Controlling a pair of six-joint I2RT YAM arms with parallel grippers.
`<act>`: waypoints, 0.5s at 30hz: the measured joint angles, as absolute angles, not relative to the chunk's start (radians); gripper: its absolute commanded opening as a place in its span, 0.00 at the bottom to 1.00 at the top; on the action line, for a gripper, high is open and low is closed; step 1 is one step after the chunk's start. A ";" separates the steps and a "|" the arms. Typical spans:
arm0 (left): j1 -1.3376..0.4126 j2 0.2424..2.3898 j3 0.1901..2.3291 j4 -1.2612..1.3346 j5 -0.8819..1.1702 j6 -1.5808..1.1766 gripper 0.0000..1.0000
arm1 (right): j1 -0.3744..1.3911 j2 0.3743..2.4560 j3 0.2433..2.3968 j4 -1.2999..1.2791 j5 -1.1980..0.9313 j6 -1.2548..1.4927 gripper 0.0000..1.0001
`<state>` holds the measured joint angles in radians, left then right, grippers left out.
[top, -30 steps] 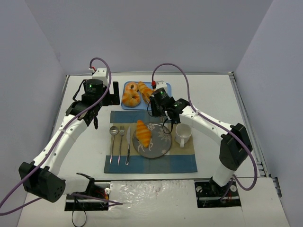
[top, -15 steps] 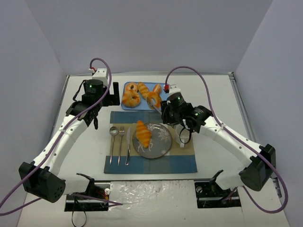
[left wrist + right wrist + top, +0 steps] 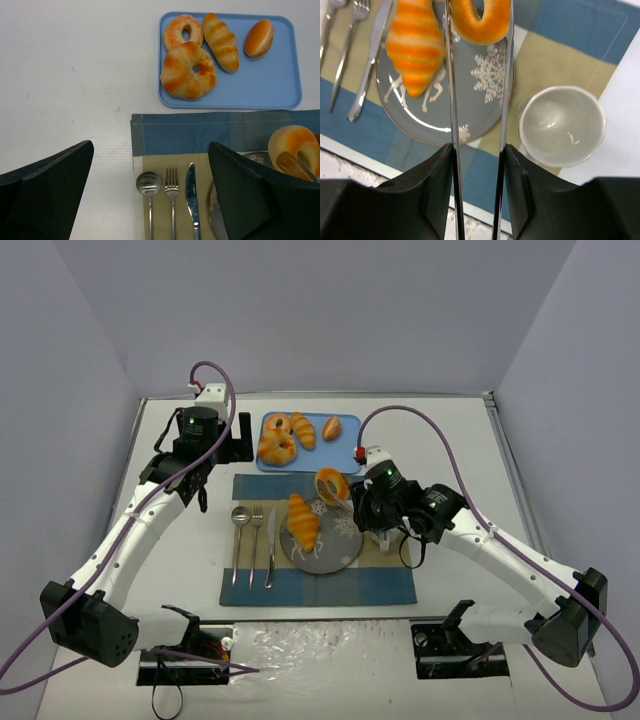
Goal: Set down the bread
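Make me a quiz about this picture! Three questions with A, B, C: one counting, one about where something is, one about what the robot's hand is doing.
1. How many breads lie on the blue tray? A two B four C six
2. Where is the cup? A right of the plate B on the plate C on the tray
3. What is the right hand doing? A open, empty B holding the cup C squeezing tongs that hold a ring bread

Answers: 1 B, a sugar ring, twisted ring, striped roll and small bun lie there. 2 A, it stands beside the plate's right edge. 3 C, the tongs' tips pinch the ring.
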<state>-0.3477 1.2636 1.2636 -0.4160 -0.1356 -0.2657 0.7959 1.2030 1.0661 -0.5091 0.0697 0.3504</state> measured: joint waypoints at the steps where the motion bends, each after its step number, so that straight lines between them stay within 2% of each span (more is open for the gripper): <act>1: -0.348 1.264 1.264 -0.416 -0.136 -0.266 0.97 | 0.802 1.202 1.061 -0.518 0.070 0.354 0.19; 15: -0.348 1.266 1.264 -0.416 -0.135 -0.266 0.97 | 0.872 1.180 1.016 -0.564 0.076 0.385 0.21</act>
<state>-0.3477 1.2663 1.2640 -0.4160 -0.1353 -0.2657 0.8722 1.1797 1.0165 -0.5644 0.0760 0.3851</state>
